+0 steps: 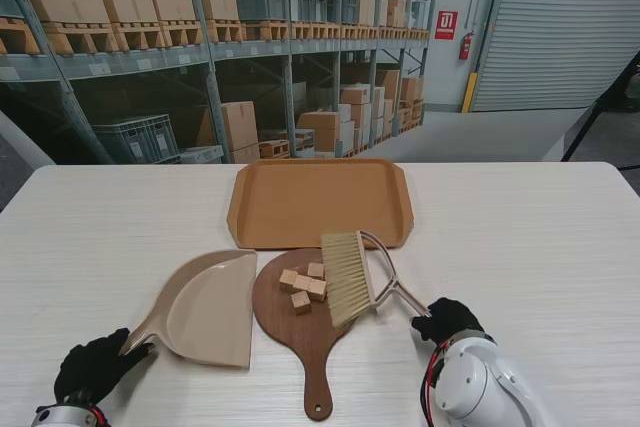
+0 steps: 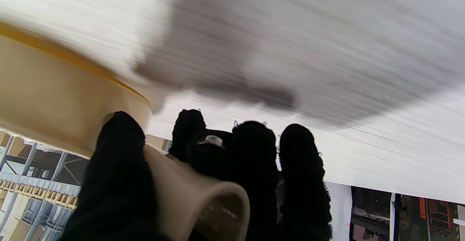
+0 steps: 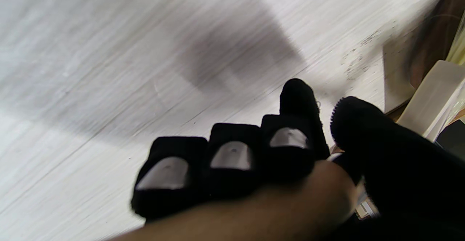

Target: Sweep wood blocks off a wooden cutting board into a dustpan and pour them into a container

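The wooden cutting board (image 1: 300, 312) lies on the white bench (image 1: 520, 237), its round face toward the far side and its handle pointing back toward me. On that face sit the wood blocks (image 1: 303, 285) — a small loose cluster of about five cubes, touching or nearly touching one another, toward the board's far half. Just right of the blocks the brush (image 1: 348, 279) rests with its pale bristles on the board's right edge, its head spanning the board's rim and its thin handle running off to the right. The right hand (image 1: 447, 320), gloved in black, is closed around the end of that handle; the right wrist view shows the fingers (image 3: 232, 157) curled over it with the thumb alongside. Left of the board, its flat open lip just beside the board's left edge, lies the beige dustpan (image 1: 205, 307) — pan flat on the bench, handle angled back toward the near-left corner. The left hand (image 1: 97, 365) grips that handle, and the left wrist view shows black fingers (image 2: 254, 153) wrapped around the hollow handle end. Beyond the board, touching or almost touching its far rim, sits the container (image 1: 320, 202), a shallow tan tray.
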You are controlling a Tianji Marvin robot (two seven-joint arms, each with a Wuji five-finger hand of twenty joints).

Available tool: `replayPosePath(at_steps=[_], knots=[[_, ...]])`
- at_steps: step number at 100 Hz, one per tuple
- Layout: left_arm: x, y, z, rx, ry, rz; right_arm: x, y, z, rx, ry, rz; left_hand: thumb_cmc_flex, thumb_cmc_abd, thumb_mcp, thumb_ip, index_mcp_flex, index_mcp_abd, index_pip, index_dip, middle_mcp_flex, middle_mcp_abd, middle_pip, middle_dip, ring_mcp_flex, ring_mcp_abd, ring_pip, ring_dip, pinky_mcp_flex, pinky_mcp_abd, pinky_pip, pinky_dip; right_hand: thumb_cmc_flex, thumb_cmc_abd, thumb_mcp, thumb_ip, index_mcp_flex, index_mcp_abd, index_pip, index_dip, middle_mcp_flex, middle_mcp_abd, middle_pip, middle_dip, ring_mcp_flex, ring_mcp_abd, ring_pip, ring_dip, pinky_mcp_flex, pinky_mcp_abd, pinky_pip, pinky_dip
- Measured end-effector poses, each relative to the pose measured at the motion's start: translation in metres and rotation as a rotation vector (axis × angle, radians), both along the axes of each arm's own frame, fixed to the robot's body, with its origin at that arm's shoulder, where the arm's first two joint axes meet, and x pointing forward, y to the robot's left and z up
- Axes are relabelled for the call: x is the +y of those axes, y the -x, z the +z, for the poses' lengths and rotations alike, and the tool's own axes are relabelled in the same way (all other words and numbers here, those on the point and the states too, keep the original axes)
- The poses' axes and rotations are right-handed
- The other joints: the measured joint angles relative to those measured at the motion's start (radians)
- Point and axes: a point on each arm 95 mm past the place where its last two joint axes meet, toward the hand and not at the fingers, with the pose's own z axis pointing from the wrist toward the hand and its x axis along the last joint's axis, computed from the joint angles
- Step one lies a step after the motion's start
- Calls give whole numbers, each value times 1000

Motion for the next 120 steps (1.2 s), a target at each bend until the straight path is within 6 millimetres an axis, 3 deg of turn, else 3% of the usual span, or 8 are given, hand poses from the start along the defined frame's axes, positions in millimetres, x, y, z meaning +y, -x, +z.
replayPosePath(at_steps=[73, 120], knots=[[-4, 0, -1, 8, -4, -3, 36, 1, 2, 20, -82, 49, 0, 0, 0, 0, 0, 0, 0, 0, 0, 0, 0, 0, 0, 0, 0, 0, 0, 0, 0, 0, 0, 0, -1, 0, 0, 0, 0, 1, 0, 0, 3, -8, 0, -1, 0, 1, 0, -2, 0, 0], [-4, -1, 0, 19, -11, -15, 19, 11, 11, -4, -44, 7, 0, 0, 0, 0, 0, 0, 0, 0, 0, 0, -1, -3, 0, 0, -1, 0, 0, 0, 0, 0, -1, 0, -2, 0, 0, 0, 0, 2, 0, -1, 3, -9, 0, -1, 1, 1, 0, -2, 1, 0]])
